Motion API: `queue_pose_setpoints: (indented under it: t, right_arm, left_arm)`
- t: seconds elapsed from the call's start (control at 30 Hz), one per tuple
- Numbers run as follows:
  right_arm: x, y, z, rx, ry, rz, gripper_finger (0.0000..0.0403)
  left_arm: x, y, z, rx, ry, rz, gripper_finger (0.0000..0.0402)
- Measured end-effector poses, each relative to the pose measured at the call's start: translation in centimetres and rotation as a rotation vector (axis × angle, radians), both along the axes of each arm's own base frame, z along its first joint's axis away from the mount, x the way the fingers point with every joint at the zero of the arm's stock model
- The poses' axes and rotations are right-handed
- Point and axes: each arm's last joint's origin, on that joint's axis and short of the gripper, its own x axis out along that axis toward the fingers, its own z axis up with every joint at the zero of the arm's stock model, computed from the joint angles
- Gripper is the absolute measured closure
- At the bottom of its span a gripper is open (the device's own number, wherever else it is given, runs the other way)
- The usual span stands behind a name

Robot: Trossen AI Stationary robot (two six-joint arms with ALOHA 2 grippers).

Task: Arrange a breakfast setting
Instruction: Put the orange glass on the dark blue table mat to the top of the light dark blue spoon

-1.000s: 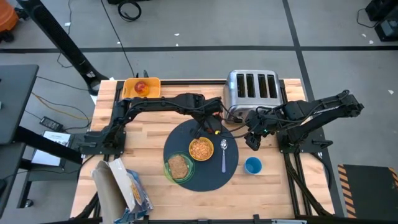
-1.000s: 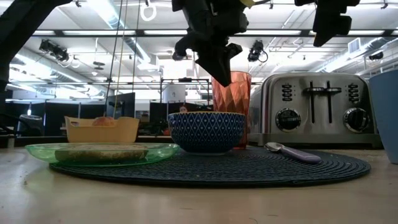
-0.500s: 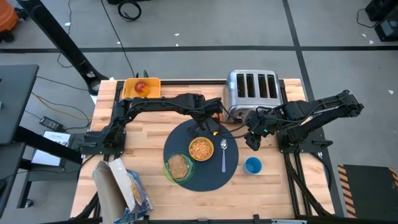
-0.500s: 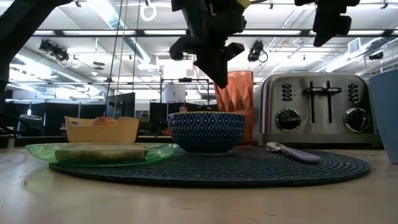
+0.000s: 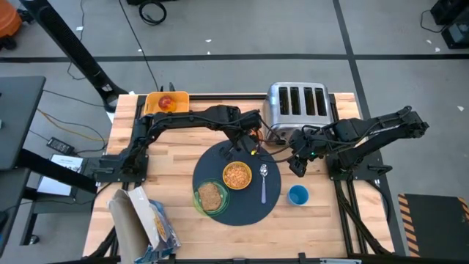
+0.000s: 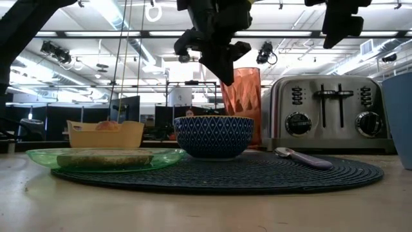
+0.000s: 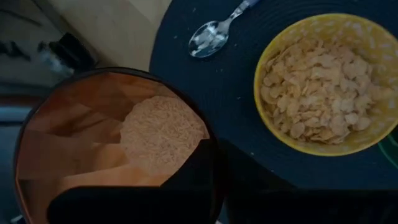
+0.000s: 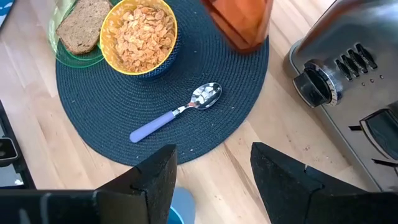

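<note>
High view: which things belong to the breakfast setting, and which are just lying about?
Setting: mat, bowl, plate with toast, spoon, tumbler tilted in the left gripper, blue cup, apple.

Lying about: toaster, tray, bag. Right gripper waits, open.

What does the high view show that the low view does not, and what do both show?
Only the high view shows the cereal inside the bowl and the bag at the table edge. Only the low view shows the tumbler tilted, lifted off the mat, and the toaster's dials. Both show the left end effector, plate, spoon and tray.
</note>
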Motion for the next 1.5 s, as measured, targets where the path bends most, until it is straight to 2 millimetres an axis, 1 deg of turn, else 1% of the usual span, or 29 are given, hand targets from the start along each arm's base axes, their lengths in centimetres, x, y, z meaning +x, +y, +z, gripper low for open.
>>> queue_pose_setpoints:
  t: [0.1,0.33,0.43,0.77,0.97,1.33,1.5]
  right_arm:
    - [0.1,0.0,0.0,-0.002,-0.009,-0.004,0.0192]
    - [0.1,-0.3,0.0,-0.002,-0.011,-0.018,0.0192]
    - [0.2,-0.3,0.1,-0.002,-0.014,-0.016,0.0192]
    - [0.2,-0.2,0.1,-0.002,-0.014,-0.016,0.0192]
    - [0.2,-0.3,0.1,-0.002,-0.014,-0.016,0.0192]
    - [0.2,-0.2,0.1,-0.004,-0.014,-0.013,0.0192]
    - [0.2,-0.2,0.1,-0.003,-0.014,-0.013,0.0192]
  left_arm:
    - [-0.2,0.5,0.0,-0.013,0.009,0.022,0.0384]
    - [-0.2,0.8,-0.3,-0.043,0.015,0.036,0.0384]
    - [-0.2,0.9,-0.2,-0.094,0.003,0.037,0.0384]
    - [0.1,1.4,-1.1,-0.077,0.015,0.058,0.0384]
    - [0.2,1.5,-1.1,-0.082,0.013,0.066,0.0382]
    - [0.2,1.7,-1.0,-0.087,0.001,0.086,0.0350]
    - [0.3,1.7,-1.0,-0.095,-0.007,0.109,0.0327]
